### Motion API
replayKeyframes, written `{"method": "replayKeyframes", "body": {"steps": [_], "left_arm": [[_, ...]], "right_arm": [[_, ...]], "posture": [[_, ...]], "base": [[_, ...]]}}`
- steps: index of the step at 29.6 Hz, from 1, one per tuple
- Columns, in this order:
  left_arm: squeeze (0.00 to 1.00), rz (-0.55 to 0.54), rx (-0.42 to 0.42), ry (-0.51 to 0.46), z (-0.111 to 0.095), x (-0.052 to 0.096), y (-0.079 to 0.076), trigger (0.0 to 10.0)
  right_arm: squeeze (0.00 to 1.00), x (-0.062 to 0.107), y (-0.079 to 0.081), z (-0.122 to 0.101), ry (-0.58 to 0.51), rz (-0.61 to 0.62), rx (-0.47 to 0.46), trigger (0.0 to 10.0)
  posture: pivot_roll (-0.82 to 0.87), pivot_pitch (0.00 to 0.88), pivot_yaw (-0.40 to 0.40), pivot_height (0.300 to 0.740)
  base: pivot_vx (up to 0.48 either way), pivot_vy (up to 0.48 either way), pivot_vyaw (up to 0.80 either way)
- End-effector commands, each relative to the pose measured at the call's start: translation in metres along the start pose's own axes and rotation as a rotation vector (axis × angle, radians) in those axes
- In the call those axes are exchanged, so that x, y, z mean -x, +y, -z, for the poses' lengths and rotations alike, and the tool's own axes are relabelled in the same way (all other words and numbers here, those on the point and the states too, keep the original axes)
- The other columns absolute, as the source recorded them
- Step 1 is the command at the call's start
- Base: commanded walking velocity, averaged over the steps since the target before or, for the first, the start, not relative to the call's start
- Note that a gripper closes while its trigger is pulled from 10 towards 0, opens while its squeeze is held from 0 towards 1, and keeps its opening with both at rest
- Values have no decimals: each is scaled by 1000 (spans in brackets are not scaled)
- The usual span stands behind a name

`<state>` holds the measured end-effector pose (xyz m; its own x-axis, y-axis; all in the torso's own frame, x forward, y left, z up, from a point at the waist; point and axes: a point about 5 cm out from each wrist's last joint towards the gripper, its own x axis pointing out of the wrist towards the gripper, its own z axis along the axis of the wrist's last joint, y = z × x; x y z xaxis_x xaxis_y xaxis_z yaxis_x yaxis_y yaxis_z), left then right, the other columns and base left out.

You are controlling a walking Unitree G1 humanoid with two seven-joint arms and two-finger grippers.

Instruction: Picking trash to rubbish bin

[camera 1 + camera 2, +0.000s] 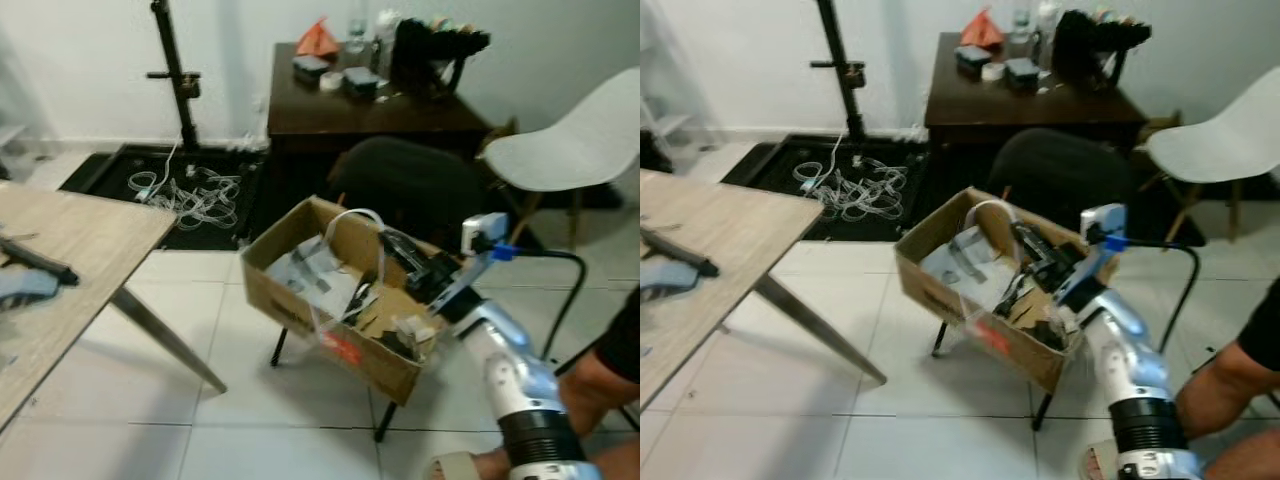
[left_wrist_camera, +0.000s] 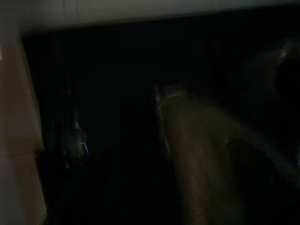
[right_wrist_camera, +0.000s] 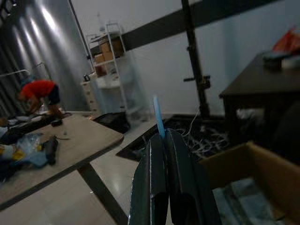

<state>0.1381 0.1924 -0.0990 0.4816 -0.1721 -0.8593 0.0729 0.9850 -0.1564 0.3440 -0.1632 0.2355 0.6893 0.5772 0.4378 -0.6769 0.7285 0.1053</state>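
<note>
Tiled floor (image 1: 200,420), trash-filled cardboard box (image 1: 300,300)

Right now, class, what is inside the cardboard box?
The cardboard box holds mixed trash: grey wrappers, a clear tube, dark scraps. The right gripper reaches over it. Anything underneath is covered.

The right gripper (image 3: 162,140), arm stretched forward, has its jaws pressed together on a thin blue strip (image 3: 159,117).
</note>
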Motion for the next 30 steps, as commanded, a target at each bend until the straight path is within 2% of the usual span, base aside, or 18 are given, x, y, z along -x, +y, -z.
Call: {"method": "replayKeyframes", "body": {"steps": [1,5,8,12,22,30], "left_arm": [[0,2,12,72,19,3,-2,10000],[0,5,13,69,18,2,-3,10000],[0,29,18,63,15,0,-7,10000],[0,32,19,60,14,0,-8,10000],[0,25,20,60,15,0,-7,10000],[0,28,22,61,14,-1,-10,10000]], "right_arm": [[0,-1,4,-3,-1,-15,-12,10000],[0,-2,5,-9,-11,-22,-3,10000],[0,-7,6,-27,-49,3,63,10000],[0,-8,6,-35,-63,15,93,10000],[0,-16,16,-41,-70,6,141,10000],[0,-26,24,-66,-141,-15,157,10000]], "posture": [[-162,164,45,740],[-164,163,45,740],[-169,160,45,740],[-172,159,46,740],[-171,158,46,740],[-174,159,44,740]], "base": [[0,0,-775],[0,0,-775],[0,0,0],[204,0,0],[316,0,0],[306,0,-788]]}}
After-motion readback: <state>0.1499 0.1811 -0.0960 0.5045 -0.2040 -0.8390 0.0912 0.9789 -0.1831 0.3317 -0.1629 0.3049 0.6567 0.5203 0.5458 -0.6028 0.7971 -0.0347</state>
